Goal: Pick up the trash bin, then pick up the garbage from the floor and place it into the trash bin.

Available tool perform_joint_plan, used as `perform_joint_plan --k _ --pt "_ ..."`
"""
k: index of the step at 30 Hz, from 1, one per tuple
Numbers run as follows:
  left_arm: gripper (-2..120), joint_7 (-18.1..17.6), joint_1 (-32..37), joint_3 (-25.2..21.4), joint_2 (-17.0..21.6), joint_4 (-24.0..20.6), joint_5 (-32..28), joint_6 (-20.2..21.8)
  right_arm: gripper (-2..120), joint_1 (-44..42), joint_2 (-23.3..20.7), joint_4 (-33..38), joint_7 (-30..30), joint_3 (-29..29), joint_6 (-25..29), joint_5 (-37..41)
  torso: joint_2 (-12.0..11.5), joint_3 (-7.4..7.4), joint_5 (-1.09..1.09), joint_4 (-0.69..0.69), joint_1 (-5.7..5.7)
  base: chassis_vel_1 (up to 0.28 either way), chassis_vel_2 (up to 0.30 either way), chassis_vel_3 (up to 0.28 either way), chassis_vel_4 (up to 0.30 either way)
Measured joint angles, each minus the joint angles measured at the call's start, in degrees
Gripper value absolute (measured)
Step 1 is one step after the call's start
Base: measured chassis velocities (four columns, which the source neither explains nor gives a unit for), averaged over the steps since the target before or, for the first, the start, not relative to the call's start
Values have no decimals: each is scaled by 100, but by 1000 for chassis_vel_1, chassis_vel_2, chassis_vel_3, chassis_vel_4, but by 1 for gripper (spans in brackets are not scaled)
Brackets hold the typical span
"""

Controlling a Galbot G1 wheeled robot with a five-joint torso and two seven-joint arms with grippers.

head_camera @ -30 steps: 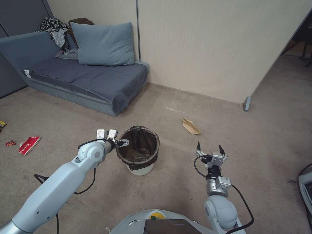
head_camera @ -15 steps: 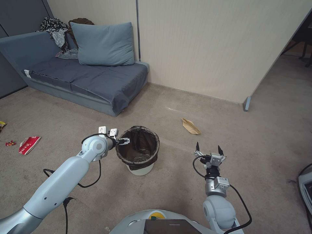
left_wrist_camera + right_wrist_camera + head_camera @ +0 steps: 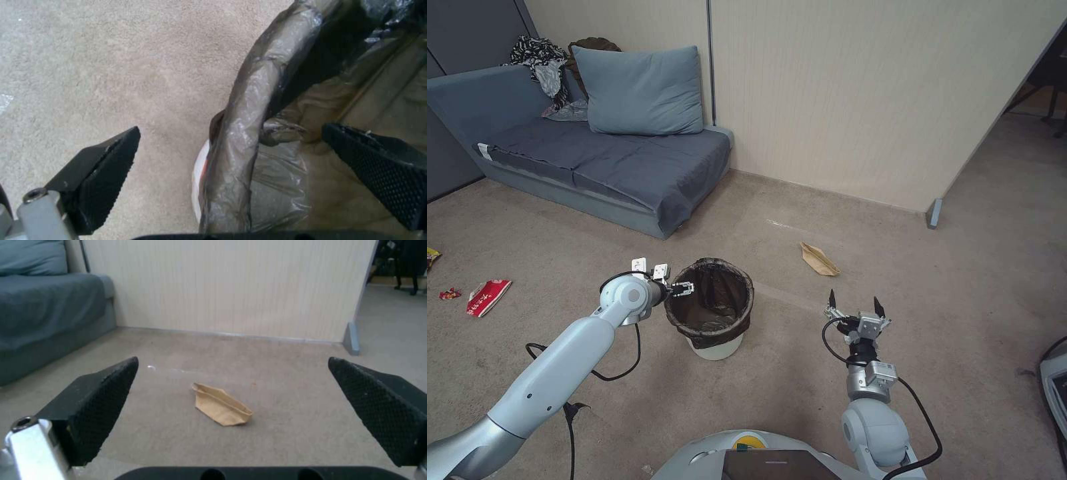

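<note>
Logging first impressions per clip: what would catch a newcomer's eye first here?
The bin on the carpet mid-scene, with the open left gripper straddling its bagged rim. Then the tan paper bag lying farther off toward the wall, framed by the open right gripper, and a red packet far left.

A beige short-pile carpet (image 3: 974, 253) covers the floor. Along the back stands a cream wall (image 3: 840, 93) with fine vertical ribbing, split by a dark vertical seam (image 3: 710, 63). It ends at the right in a slanted edge with a small grey foot (image 3: 934, 213), and the carpet runs on past it into a dimmer space. At the left, a low blue-grey sofa (image 3: 600, 163) sits against the wall, draped with a darker cover. A large blue cushion (image 3: 637, 90) leans at its back, beside a heap of patterned and brown clothes (image 3: 554, 60). A dark grey panel (image 3: 467, 33) rises behind the sofa.
</note>
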Motion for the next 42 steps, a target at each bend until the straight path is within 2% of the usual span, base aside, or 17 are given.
perform_joint_plan --k 14,18,21,22,28,29,32,33,40,42 --pt "100 -108 23 7 15 -29 -139 -2 100 26 -28 25 18 3 0 16 0 0 -2 -1 0 0 0 0 0" --pt "93 -130 29 22 53 -48 -162 -3 100 31 -30 29 21 0 1 18 0 0 -2 -2 0 0 0 0 0" --pt "79 -157 40 69 136 -139 -201 -2 100 39 -29 50 26 -14 1 23 0 1 -4 -1 0 0 0 0 0" --pt "79 -157 40 69 136 -139 -201 -2 100 39 -29 50 26 -14 1 23 0 1 -4 -1 0 0 0 0 0" --pt "54 -174 44 118 274 -246 -246 21 100 41 -12 75 35 -42 -1 28 -1 2 -7 -1 0 0 0 0 0" --pt "54 -174 44 118 274 -246 -246 21 100 41 -12 75 35 -42 -1 28 -1 2 -7 -1 0 0 0 0 0" --pt "37 -160 44 130 388 -302 -266 22 100 24 -2 105 39 -57 -6 29 -1 2 -5 -1 0 0 0 0 0" --pt "37 -160 44 130 388 -302 -266 22 100 24 -2 105 39 -57 -6 29 -1 2 -5 -1 0 0 0 0 0" --pt "9 -141 43 169 485 -376 -271 17 100 -8 46 166 59 -75 -21 23 -1 1 -4 -1 0 0 0 0 0" --pt "5 -140 43 169 498 -393 -304 16 100 -14 56 176 63 -76 -22 22 -1 1 -4 -1 0 0 0 0 0"
